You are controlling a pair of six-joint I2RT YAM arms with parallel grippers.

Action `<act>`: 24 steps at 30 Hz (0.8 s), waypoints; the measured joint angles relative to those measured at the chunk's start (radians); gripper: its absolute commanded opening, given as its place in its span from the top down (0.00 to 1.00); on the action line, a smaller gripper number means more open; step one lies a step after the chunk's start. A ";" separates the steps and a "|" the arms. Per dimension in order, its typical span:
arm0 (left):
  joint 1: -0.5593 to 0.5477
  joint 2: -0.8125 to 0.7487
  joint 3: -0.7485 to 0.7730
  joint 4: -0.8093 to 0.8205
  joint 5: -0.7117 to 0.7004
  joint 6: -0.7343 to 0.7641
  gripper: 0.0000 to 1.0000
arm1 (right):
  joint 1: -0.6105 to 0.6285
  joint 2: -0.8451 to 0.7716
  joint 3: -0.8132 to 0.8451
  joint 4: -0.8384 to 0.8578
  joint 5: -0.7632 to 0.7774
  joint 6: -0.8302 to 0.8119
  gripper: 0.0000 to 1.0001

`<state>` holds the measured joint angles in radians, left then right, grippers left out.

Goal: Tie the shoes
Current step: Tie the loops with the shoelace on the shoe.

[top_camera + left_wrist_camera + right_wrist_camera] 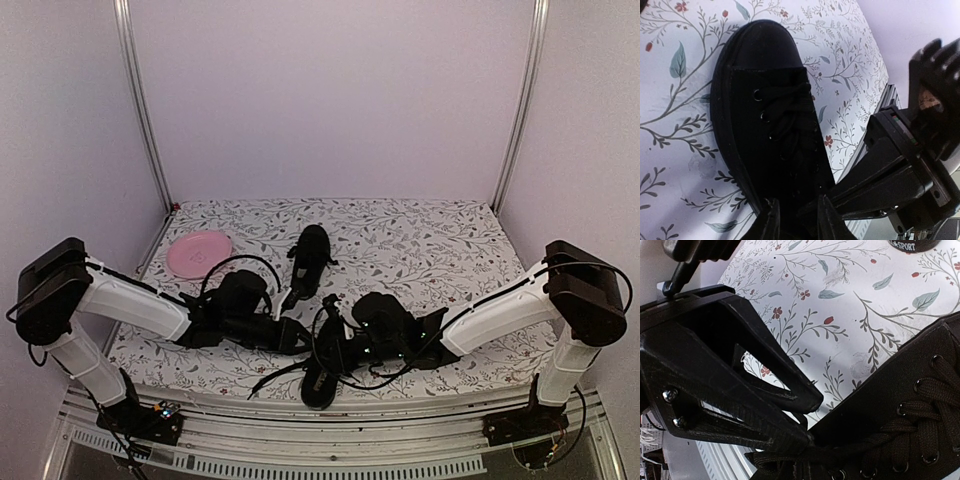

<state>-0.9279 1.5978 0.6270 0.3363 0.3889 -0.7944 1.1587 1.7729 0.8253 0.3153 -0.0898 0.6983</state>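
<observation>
Near shoe (320, 372) lies at the table's (450, 250) front edge, between both arms; far shoe (310, 262) sits mid-table. Left gripper (799, 221) is narrowly spread over the ankle opening, nothing visibly pinched. Right gripper (810, 421) is pressed together beside the laces (920, 440); hold unclear. Judgement: light, soft canvas; limp, thin laces, so pinch a free strand.

Left arm (140, 300) and right arm (490, 315) hem the near shoe (318, 385).

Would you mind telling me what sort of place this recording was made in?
Probably a robot test booth: plain white walls framed by aluminium posts, a floral-clothed table, and the left arm and right arm bolted at its near edge, a black shoe between them.
</observation>
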 measured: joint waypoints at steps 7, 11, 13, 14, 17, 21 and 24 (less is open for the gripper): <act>0.000 0.000 -0.002 0.020 0.014 -0.014 0.78 | 0.000 0.000 0.000 0.000 0.000 0.000 0.98; 0.000 0.000 -0.005 0.029 0.021 -0.024 0.79 | 0.000 0.000 0.000 0.000 0.000 0.000 0.98; 0.000 0.000 -0.011 0.035 0.018 -0.031 0.78 | 0.000 0.000 0.000 0.001 0.000 0.000 0.98; 0.000 -0.001 -0.018 0.040 0.013 -0.034 0.77 | 0.000 0.000 -0.001 0.002 0.000 0.000 0.98; 0.000 -0.014 -0.045 0.041 -0.011 -0.050 0.75 | 0.000 0.000 -0.002 0.005 0.000 0.000 0.98; 0.000 -0.041 -0.066 0.039 -0.042 -0.069 0.70 | 0.000 0.000 -0.003 0.006 0.000 0.000 0.98; 0.000 -0.047 -0.068 0.040 -0.055 -0.075 0.70 | 0.000 -0.001 -0.004 0.007 0.000 0.000 0.98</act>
<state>-0.9283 1.5513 0.5591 0.3759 0.3336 -0.8696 1.1587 1.7721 0.8215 0.3222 -0.0895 0.6983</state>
